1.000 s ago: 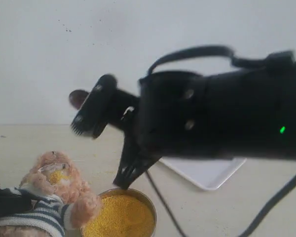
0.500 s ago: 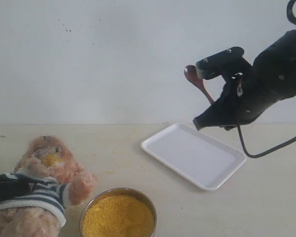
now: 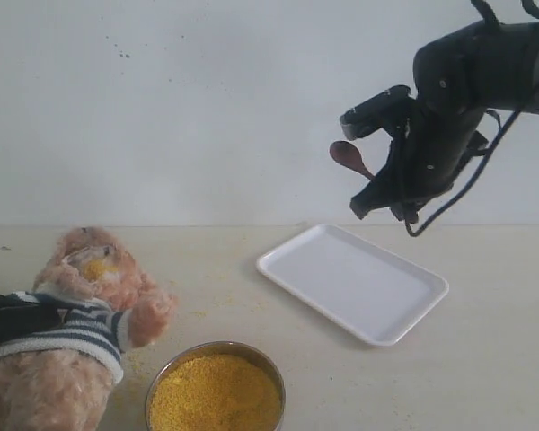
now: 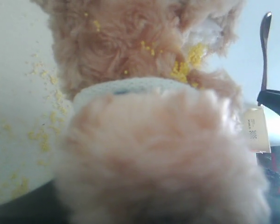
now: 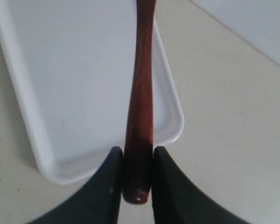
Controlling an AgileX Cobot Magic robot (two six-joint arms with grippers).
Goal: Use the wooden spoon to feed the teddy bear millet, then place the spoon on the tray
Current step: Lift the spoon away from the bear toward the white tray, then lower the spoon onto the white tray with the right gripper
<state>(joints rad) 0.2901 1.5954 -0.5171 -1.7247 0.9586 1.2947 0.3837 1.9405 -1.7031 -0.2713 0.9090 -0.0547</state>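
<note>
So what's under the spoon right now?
The white tray lies on the table below the spoon, which the right gripper holds in the air. The spoon's handle hides a strip of the tray.

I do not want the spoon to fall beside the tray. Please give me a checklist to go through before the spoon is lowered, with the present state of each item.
1. Grip: right gripper shut on spoon handle: ok.
2. Position: spoon over tray in the right wrist view: ok.
3. Landing spot: tray bare: ok.
4. Feeding: millet on bear muzzle: ok.
5. Leftover grains in spoon bowl: cannot tell.
</note>
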